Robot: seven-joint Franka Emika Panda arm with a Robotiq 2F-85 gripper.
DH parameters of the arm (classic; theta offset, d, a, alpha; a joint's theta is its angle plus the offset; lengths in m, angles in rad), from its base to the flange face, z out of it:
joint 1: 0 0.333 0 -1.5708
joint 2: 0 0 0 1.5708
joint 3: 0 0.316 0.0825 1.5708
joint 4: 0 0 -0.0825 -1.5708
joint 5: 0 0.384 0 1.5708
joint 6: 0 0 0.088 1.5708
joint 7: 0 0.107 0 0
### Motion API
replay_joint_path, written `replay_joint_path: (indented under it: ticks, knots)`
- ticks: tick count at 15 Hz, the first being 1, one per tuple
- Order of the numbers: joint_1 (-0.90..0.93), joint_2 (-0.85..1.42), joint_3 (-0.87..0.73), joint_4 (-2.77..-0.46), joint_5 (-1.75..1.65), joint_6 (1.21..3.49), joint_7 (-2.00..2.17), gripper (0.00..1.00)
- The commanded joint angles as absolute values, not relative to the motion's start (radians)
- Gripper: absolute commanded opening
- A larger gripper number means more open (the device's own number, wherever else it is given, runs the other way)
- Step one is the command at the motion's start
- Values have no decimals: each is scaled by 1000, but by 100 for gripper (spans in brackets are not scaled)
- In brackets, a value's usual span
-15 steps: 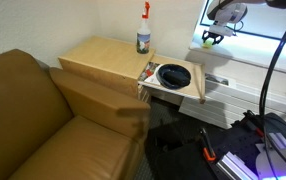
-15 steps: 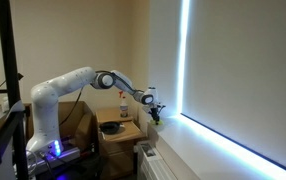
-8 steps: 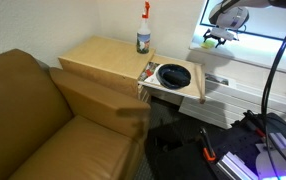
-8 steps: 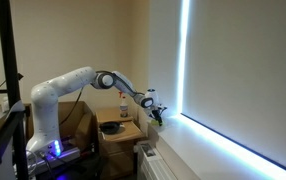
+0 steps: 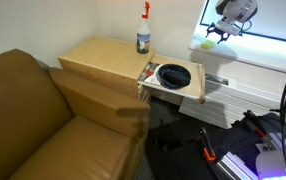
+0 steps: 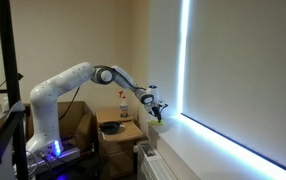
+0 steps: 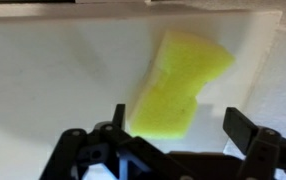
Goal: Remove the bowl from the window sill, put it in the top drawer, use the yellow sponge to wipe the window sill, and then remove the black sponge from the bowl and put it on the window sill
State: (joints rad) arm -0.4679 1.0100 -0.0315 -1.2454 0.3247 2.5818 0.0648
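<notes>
the brown sofa (image 5: 38, 115) fills the near side in an exterior view, unchanged from a second ago. the white robot arm (image 6: 73, 80) reaches from its base toward the bright window. beneath the window runs the window sill (image 5: 263, 55), also seen as a pale band in the wrist view (image 7: 53, 80). the light wooden cabinet (image 5: 98, 58) stands between sofa and sill, and the top drawer (image 5: 188, 95) is pulled out at its end, as before. the bowl (image 5: 173, 75) sits inside that drawer, where it was a second ago. its inside reads dark, and the black sponge cannot be told apart from it at this size. a spray bottle (image 5: 143, 30) stands upright on the cabinet top near the wall.

the gripper (image 5: 220, 30) now hangs higher above the sill than a second ago and has drifted a little along the window. its fingers are spread wide and hold nothing. the wrist view shows the gripper (image 7: 176, 128) with both fingertips apart from the yellow sponge (image 7: 178, 85). the sponge lies released on the sill, a small green-yellow spot (image 5: 207, 43) just below the fingers.
</notes>
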Motion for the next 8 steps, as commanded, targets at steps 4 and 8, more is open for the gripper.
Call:
replay_joint_path:
  ticks: [4,8]
  knots:
    - [-460,807,-162,-1446,196,2444,45,100]
    - [-490,662,-183,-1586,115,2301,-101,100]
